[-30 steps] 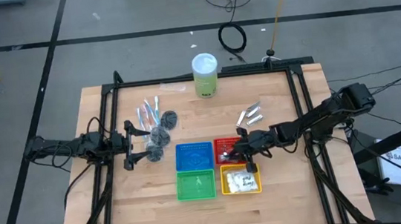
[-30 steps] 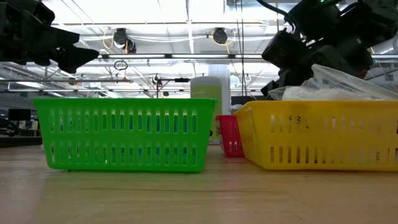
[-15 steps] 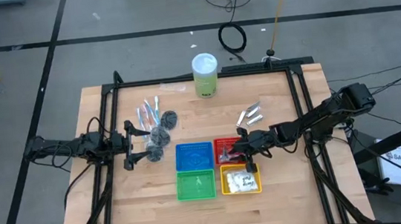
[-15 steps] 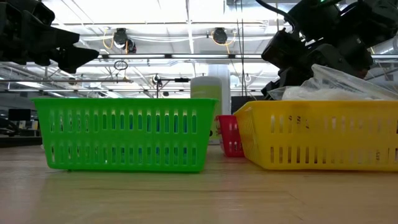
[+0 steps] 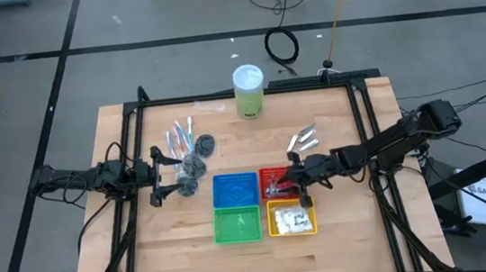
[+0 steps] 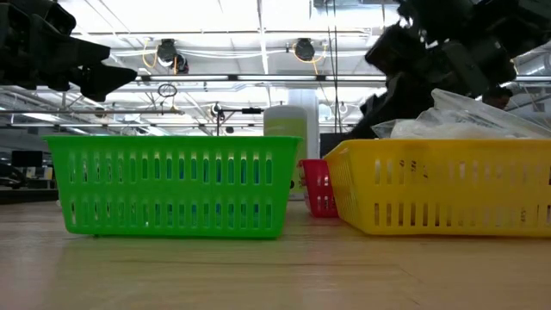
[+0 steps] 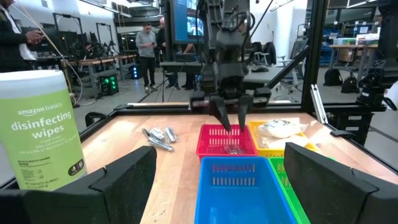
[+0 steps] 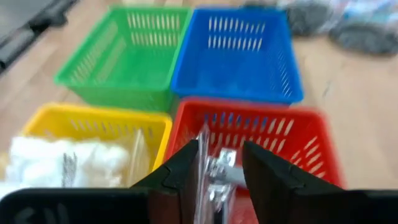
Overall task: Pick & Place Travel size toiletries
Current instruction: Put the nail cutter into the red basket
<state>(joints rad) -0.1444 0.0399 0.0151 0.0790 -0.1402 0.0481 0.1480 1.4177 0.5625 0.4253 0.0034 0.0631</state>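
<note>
My right gripper (image 5: 289, 180) hangs open over the red basket (image 5: 274, 174). A silver foil tube (image 8: 219, 169) lies in that basket, below the gap between the fingers (image 7: 220, 114). More silver tubes (image 5: 302, 139) lie on the table just beyond it. White sachets (image 5: 294, 223) fill the yellow basket (image 5: 273, 211). Clear-wrapped sticks (image 5: 178, 136) and dark puffs (image 5: 195, 162) lie on the table at the left. My left gripper (image 5: 159, 176) waits open beside the puffs, pointing level toward the baskets.
The blue basket (image 5: 235, 189) and the green basket (image 5: 237, 224) stand left of the red and yellow ones, all four packed together. A tall green wipes cylinder (image 5: 249, 92) stands at the far edge. A black frame (image 5: 129, 166) borders the table. People stand in the room beyond.
</note>
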